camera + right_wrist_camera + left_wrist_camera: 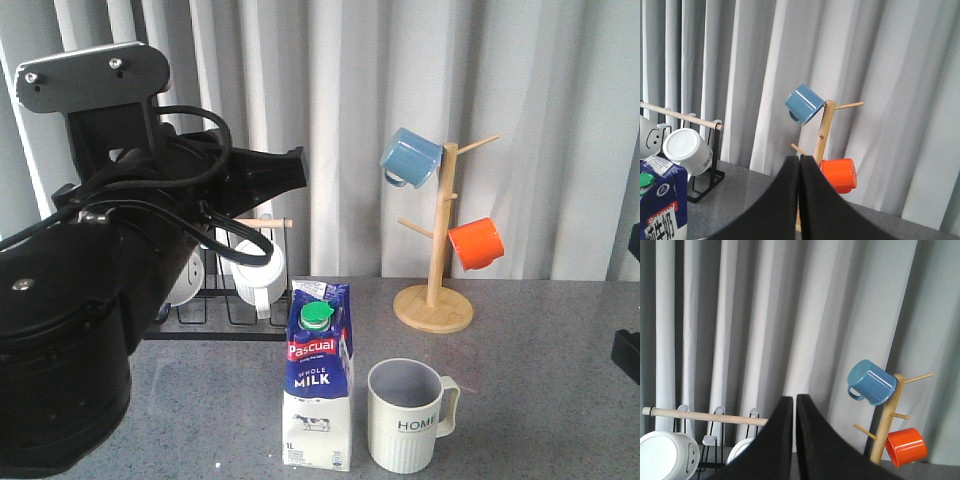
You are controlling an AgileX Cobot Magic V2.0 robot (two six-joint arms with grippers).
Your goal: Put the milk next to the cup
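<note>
The milk, a blue-and-white carton with a green cap, stands upright on the grey table near the front edge. The cream ribbed cup marked "HOME" stands right beside it on the right, a small gap between them. My left gripper hangs high above and left of the carton, its fingers shut on nothing. My right gripper is also shut and empty, raised over the table. In the right wrist view the milk shows at the edge, and the cup is out of that view.
A wooden mug tree at the back right carries a blue mug and an orange mug. A black rack with a wooden rod holds white mugs at the back left. Grey curtains close the background.
</note>
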